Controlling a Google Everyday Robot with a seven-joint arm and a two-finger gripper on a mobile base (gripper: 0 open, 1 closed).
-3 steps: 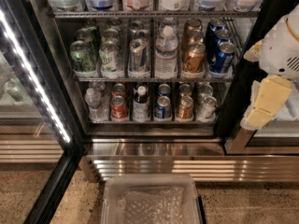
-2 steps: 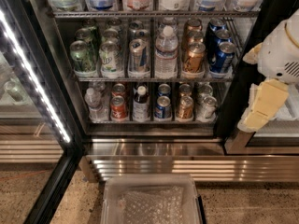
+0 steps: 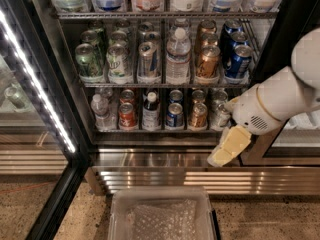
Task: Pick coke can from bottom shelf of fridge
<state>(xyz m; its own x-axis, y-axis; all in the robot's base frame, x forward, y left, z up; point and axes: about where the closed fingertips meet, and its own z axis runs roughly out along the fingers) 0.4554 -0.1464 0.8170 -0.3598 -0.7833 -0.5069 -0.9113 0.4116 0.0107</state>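
The coke can [image 3: 126, 115], red with a silver top, stands at the front of the bottom shelf [image 3: 155, 131] of the fridge [image 3: 165, 159], second row from the left. A second red can stands behind it. My gripper [image 3: 228, 147], cream-coloured on a white arm [image 3: 280, 100], hangs in front of the shelf's right end, over the steel base. It is well to the right of the coke can and slightly lower. It holds nothing that I can see.
On the bottom shelf, a small water bottle [image 3: 100, 112] stands left of the coke can. To its right are a dark bottle [image 3: 151, 111], a blue can [image 3: 175, 115] and a copper can [image 3: 198, 115]. The open glass door with an LED strip [image 3: 37, 89] is at the left. A clear plastic bin [image 3: 162, 216] sits below.
The gripper and arm have moved left and down, from beside the right door frame to in front of the bottom shelf's right end. The cans have not moved.
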